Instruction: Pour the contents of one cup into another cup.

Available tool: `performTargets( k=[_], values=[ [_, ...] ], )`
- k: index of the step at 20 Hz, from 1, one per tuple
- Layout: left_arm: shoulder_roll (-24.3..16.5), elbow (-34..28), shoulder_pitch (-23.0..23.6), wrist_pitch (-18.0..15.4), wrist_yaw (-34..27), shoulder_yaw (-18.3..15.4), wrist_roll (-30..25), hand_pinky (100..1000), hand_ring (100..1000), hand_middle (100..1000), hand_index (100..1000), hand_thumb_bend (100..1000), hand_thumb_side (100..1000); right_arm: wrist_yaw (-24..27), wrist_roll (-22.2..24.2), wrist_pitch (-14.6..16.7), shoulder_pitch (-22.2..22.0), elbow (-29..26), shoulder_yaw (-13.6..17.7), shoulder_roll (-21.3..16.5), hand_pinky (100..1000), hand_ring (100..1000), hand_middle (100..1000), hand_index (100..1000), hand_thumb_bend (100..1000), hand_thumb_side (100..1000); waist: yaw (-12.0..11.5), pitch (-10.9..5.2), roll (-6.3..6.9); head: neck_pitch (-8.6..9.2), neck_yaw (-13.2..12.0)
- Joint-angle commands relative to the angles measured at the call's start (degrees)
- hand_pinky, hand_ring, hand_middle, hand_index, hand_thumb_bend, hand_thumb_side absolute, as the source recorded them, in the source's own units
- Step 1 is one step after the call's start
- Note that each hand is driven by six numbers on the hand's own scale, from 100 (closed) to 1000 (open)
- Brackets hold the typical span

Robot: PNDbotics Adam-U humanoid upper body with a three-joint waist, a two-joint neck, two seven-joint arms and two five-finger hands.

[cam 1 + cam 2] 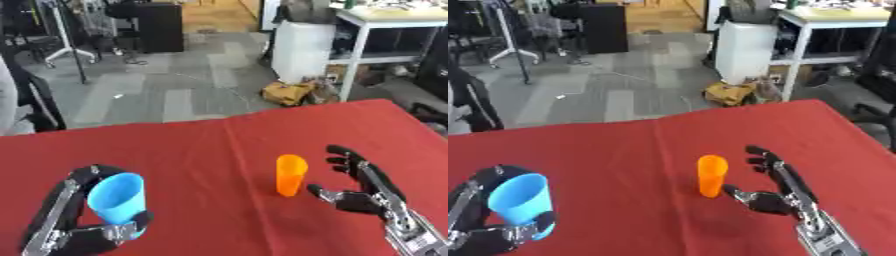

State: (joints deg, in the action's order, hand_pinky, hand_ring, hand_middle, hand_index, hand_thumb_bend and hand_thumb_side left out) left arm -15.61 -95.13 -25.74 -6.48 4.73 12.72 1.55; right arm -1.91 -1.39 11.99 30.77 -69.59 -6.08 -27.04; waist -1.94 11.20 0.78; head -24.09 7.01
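Blue cup (117,196) at lower left, clamped in curled fingers of left hand (83,227), orange cup (290,175) upright at centre on red table (210,150), right hand (363,192) just beside it, fingers apart.

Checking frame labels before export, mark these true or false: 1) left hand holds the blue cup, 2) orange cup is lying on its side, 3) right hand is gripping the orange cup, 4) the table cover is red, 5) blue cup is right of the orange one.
1) True: the left hand has its fingers curled round the blue cup.
2) False: the orange cup stands upright on the red tablecloth.
3) False: the right hand is open beside the orange cup, apart from it.
4) True.
5) False: the blue cup is to its left.
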Motion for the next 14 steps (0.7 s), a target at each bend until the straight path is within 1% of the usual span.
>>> performTargets(
  k=[1, 14],
  values=[
    [0.0, -1.3, -0.5, 0.1, -0.4, -0.7, -0.2, 475, 343, 389, 647, 600, 100, -0.3, 0.5, 0.4, 2.0, 1.7, 0.1, -1.8, 858, 857, 870, 918, 547, 175, -0.3, -0.85, 0.04, 0.78, 0.6],
    [0.8, -1.9, -0.3, 0.3, -0.6, -0.8, -0.7, 477, 345, 391, 650, 598, 100, 1.4, 1.9, 0.8, 5.6, 9.8, -0.1, -1.6, 851, 833, 850, 914, 542, 175, -1.7, -0.77, 0.50, 0.88, 1.8]
  ],
)
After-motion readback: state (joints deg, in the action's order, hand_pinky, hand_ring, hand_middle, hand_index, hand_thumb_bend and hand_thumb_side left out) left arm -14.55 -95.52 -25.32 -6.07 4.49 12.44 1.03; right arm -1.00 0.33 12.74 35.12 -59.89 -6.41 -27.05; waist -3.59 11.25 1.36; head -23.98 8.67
